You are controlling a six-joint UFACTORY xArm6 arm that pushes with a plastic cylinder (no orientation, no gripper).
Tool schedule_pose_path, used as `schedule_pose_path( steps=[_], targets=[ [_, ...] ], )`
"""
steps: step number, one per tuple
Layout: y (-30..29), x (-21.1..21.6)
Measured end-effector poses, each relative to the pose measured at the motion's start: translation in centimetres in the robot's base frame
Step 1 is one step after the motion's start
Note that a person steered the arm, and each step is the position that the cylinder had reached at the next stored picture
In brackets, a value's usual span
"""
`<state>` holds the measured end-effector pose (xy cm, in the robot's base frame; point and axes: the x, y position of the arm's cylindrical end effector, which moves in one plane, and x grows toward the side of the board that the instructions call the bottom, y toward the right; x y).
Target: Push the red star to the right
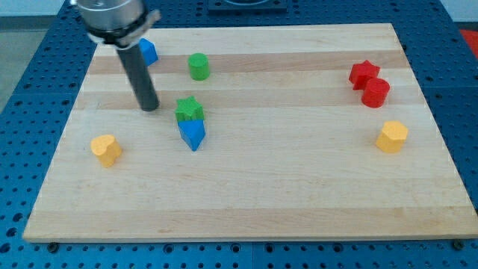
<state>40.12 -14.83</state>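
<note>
The red star [364, 72] lies near the view's right edge of the wooden board [246, 194], in the upper part. A red cylinder [376, 93] touches it just below and to the right. My tip [150, 107] is far off at the view's left, well apart from the red star. The tip stands left of the green star [190, 109] and the blue block [193, 134] below it, with a small gap to both.
A blue block [149, 51] sits partly behind the rod at the upper left. A green cylinder [199, 66] is at the upper middle-left. A yellow block [106, 149] lies at the lower left. A yellow hexagonal block [392, 137] lies at the right.
</note>
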Motion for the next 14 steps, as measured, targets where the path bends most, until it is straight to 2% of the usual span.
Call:
schedule_pose_path(
  steps=[1, 2, 5, 6, 7, 10, 11, 14],
  targets=[
    [5.8, 0.0],
    [8.9, 0.1],
    [-1.6, 0.2],
    [-2.1, 2.7],
    [1.0, 4.0],
    [20.2, 0.5],
    [23.2, 0.5],
    [16.1, 1.4]
  ],
)
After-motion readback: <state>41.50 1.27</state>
